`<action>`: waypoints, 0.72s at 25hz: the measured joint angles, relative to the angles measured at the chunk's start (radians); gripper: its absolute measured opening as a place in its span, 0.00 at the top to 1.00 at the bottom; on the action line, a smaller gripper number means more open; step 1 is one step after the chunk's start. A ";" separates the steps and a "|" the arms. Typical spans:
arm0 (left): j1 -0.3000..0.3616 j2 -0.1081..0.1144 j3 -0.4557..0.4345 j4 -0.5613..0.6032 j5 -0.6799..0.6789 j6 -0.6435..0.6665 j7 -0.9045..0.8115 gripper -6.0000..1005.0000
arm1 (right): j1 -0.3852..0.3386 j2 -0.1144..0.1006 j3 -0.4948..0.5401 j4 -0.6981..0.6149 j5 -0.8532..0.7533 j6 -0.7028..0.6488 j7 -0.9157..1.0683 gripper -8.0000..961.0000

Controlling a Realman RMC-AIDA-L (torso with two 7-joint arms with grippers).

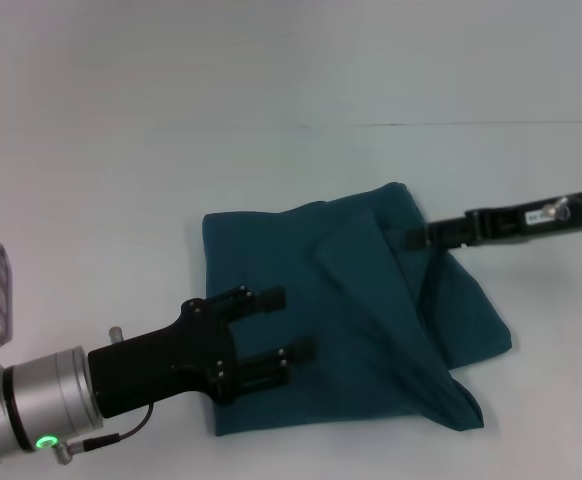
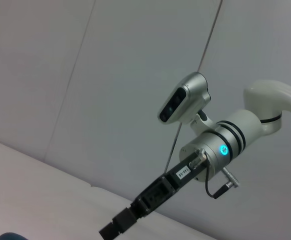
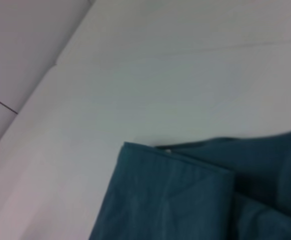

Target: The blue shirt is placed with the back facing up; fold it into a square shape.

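Head view: blue shirt (image 1: 341, 310) soft, floppy, light. My left gripper (image 1: 286, 325) spread wide over it. Right gripper (image 1: 416, 237) at far edge, can't tell. I'd grab loose corner.

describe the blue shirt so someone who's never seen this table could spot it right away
On the white table, look at the middle, between the left gripper and right gripper. The blue shirt is a dark teal, rumpled, partly folded cloth, the only coloured thing there.
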 joint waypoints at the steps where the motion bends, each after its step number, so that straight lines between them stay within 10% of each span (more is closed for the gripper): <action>1: 0.000 0.000 0.000 0.000 0.000 -0.002 0.000 0.23 | -0.006 -0.002 0.000 0.000 -0.008 -0.004 0.007 0.18; 18: 0.005 -0.001 -0.006 -0.001 -0.001 -0.014 0.007 0.23 | -0.031 0.025 0.007 0.090 -0.014 0.000 0.013 0.18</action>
